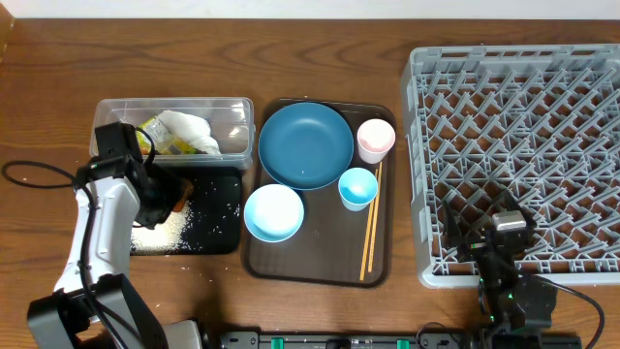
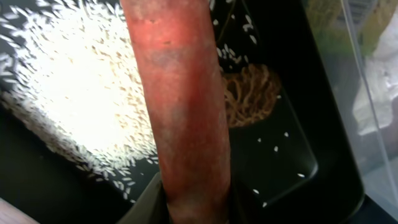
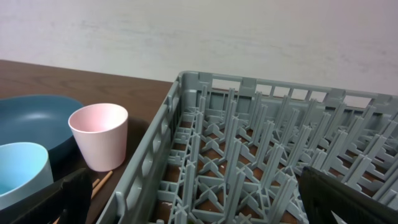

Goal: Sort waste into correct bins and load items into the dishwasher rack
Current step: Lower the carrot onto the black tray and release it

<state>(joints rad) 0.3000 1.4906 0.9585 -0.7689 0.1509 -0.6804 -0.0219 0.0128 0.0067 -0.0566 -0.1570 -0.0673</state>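
My left gripper (image 1: 163, 197) is shut on the small orange carrot (image 2: 180, 112) and holds it above the black tray (image 1: 223, 237). The tray holds loose rice (image 2: 68, 93) and the brown lump of curly noodles. The clear tub (image 1: 174, 102) behind it holds the white napkin (image 1: 189, 131) and the yellow-green wrapper (image 1: 160, 136). The dark-blue plate (image 1: 305, 143), bowl (image 1: 273, 212), pink cup (image 1: 376, 139), light-blue cup (image 1: 357, 187) and chopsticks (image 1: 371, 233) lie on the brown serving tray. My right gripper (image 1: 504, 237) is open and empty over the front left corner of the grey rack (image 1: 523, 126).
The brown serving tray (image 1: 310, 262) sits between the black tray and the rack. In the right wrist view the pink cup (image 3: 99, 143) stands just left of the rack's wall (image 3: 155, 162). My left arm's black cable (image 1: 34, 174) loops above the table at far left.
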